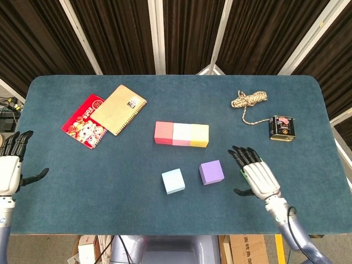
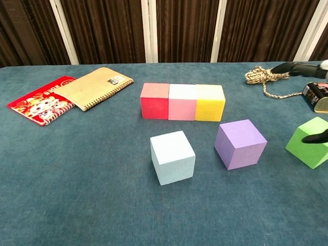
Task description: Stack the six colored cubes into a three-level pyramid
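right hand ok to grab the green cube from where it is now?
Probably yes. The right hand hangs open directly over the green cube, fingers spread, and nothing crowds the cube: the purple cube sits clear of it.

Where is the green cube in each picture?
Head view: almost hidden under the right hand, right of the purple cube; only a green sliver shows.
Chest view: green cube at the right edge, a fingertip over it.
Shared landmark: the purple cube, just left of it.
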Motion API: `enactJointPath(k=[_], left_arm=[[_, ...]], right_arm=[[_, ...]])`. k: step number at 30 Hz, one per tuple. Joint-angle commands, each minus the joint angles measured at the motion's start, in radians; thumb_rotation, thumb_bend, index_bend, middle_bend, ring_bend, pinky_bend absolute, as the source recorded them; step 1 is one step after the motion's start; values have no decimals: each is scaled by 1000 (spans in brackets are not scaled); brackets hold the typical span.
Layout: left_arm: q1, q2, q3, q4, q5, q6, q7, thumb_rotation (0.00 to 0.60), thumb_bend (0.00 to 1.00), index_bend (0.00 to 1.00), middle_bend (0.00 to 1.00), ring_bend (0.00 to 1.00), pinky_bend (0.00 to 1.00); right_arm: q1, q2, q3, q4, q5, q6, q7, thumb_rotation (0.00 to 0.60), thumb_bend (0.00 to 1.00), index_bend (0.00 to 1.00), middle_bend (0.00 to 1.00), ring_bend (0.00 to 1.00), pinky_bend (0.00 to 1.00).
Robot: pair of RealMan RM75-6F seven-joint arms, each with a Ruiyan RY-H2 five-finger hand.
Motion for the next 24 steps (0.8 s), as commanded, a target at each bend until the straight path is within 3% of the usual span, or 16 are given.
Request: enactJointPath(k=[1, 9, 24], left_arm=[[16, -14, -11, 3, 6, 19, 9, 600, 225, 71, 88, 0, 0], [29, -36, -42, 18, -2, 20, 21, 600, 225, 71, 88, 0, 0], [39, -79, -90, 74, -2, 15, 10, 600, 225, 71, 88, 0, 0]], right_arm=[[21, -43, 3, -3, 27, -12, -32, 600, 119, 50, 33, 27, 0], [90, -127, 34, 22, 65, -47, -65, 600, 120, 58, 34, 27, 0], [219, -219, 63, 69, 235, -146, -162, 600, 119, 101, 70, 34, 0]])
